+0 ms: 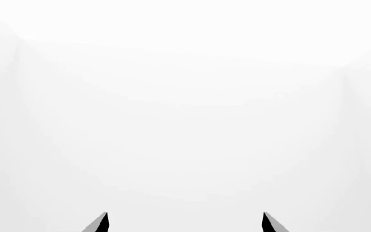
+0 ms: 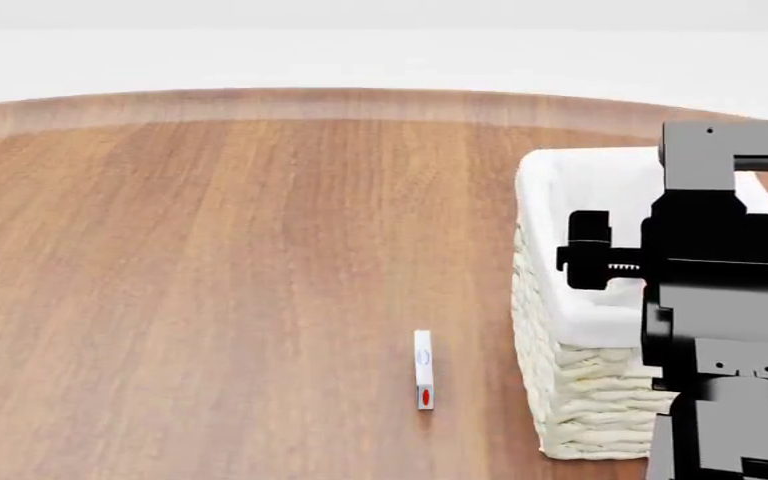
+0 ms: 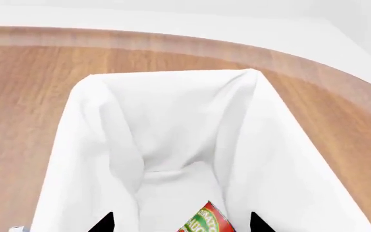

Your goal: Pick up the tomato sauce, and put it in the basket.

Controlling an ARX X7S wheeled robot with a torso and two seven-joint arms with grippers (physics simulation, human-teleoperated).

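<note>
Hanging over the large rectangular cream-white woven wicker basket (image 2: pixel 584 390) at the right side of the round wooden desk (image 2: pixel 224 280), the black right arm fills the right edge of the head view and hides part of the basket's rim. A white cloth lining (image 3: pixel 166 125) folds over that rim and covers the inside walls. In the right wrist view the right hand (image 3: pixel 182 224) points down into the basket's opening; only the two dark fingertips (image 3: pixel 105 223) show at the frame's edge, standing apart from each other. Between them sits the small tin can of tomato sauce (image 3: pixel 205 221), its red label with a green band partly visible, low inside the lined basket. Whether the fingers press on the can or stand clear of it cannot be told from these views, so the right hand's grip is uncertain.

The left hand (image 1: pixel 185 223) appears only in the left wrist view, where its two dark fingertips (image 1: pixel 98 224) are spread wide with nothing between them, released, against a plain white background.

Left of the basket and well apart from it, near the front of the desk, a small white upright box with a red mark (image 2: pixel 423 370) stands alone on the wood.
</note>
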